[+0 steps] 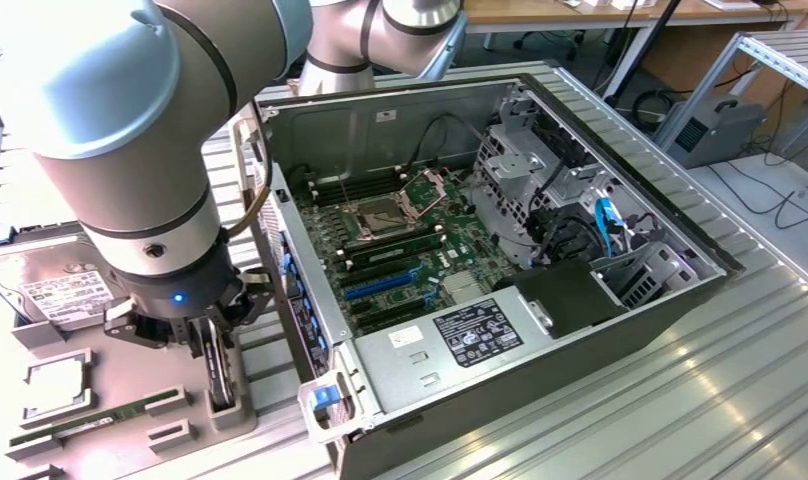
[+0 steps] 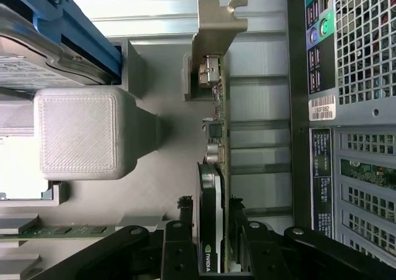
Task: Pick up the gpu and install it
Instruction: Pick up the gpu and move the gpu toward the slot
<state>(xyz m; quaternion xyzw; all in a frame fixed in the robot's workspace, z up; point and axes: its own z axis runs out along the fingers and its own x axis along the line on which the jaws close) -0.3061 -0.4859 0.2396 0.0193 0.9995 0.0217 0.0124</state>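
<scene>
Clamping the gripper (image 2: 213,254) on the gpu (image 1: 220,373), with a black finger (image 2: 179,248) pressing against each flat side of the card. Keeping to the end of the card away from the silver bracket (image 2: 218,39), as seen in the wrist view. Standing the gpu upright on its long edge in a slot of the grey tray (image 1: 111,360), at the exterior view's left and near the front of the scene. Sitting just beside the open computer case (image 1: 578,360), which is taking up the middle and the exterior view's right. Lying flat inside the case, the green motherboard (image 1: 404,240), well apart from the card. Resting in the same tray, a hard drive (image 1: 51,285) farther back, with a processor (image 1: 51,385) and a memory stick (image 1: 84,422) nearer.
</scene>
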